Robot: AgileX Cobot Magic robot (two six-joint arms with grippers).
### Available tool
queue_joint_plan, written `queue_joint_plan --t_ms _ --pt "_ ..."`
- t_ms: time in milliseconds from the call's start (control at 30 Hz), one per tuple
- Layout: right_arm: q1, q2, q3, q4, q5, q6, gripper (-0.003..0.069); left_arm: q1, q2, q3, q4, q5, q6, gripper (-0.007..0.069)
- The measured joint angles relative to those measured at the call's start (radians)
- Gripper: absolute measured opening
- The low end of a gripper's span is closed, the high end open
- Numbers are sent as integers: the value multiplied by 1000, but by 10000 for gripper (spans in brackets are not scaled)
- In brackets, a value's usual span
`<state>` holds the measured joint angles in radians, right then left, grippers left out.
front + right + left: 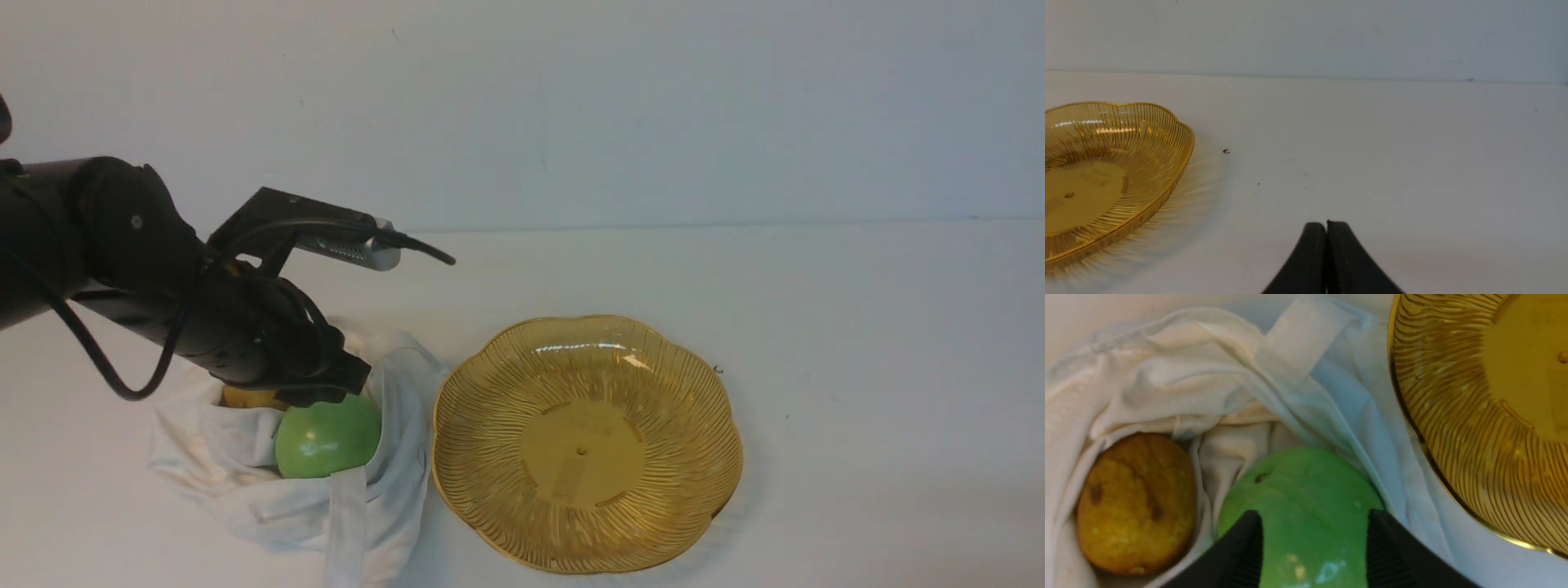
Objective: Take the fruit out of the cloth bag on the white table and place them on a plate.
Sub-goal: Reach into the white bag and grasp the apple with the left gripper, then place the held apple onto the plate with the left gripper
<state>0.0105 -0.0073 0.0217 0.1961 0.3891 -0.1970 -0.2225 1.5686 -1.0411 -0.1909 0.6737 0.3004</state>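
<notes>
Left gripper (1314, 514) is straddling apple (1298, 477) in bag (1167, 375) w/ fingers spread, can't tell if clamping yet; pickup step is starting, next move is calling for firm squeeze + lifting over to plate (1474, 416).

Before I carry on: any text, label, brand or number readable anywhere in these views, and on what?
No text can be read in any view.
On the plate: faint raised marks on its flat centre, too blurred to read.
On the cloth bag, green apple and brownish fruit: no writing shows.
</notes>
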Motion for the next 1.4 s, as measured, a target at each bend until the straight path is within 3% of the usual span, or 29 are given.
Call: queue_joint_plan --t_ms 200,300,467,800,1400 --pt "0 0 0 0 0 0 -13 0 53 0 2 -25 2 629" --pt "0 0 0 0 0 0 -13 0 72 0 -1 -26 2 668" --pt "0 0 0 0 1 0 -13 0 101 0 -1 -27 2 668" --pt "0 0 0 0 1 0 -13 0 139 -10 -6 -36 2 586" --pt "0 0 0 0 1 0 -13 0 3 -83 29 113 -2 580"
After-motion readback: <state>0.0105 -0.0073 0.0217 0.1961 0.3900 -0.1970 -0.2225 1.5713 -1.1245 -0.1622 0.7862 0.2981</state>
